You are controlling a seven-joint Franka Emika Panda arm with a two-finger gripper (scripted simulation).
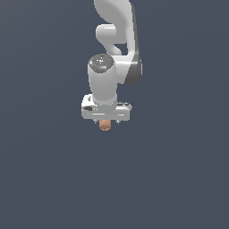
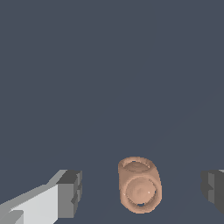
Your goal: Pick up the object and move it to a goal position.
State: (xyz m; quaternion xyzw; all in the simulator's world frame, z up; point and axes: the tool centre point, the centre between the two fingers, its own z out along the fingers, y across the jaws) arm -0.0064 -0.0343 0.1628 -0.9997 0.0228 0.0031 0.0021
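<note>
The object [image 2: 139, 185] is a small tan-orange rounded lump with a ring-like top, lying on the dark grey floor. In the wrist view it sits between the two dark finger pads [image 2: 70, 193], apart from both, about midway. My gripper [image 2: 142, 190] is open around it. In the exterior view the white gripper [image 1: 106, 123] hangs straight down from the arm, and the object [image 1: 105, 125] shows just below the hand, mostly in view. The fingertips are hard to make out there.
The floor [image 1: 179, 179] is a flat dark blue-grey surface all around. The white arm [image 1: 117, 40] rises behind the gripper toward the top of the exterior view. No goal marker shows.
</note>
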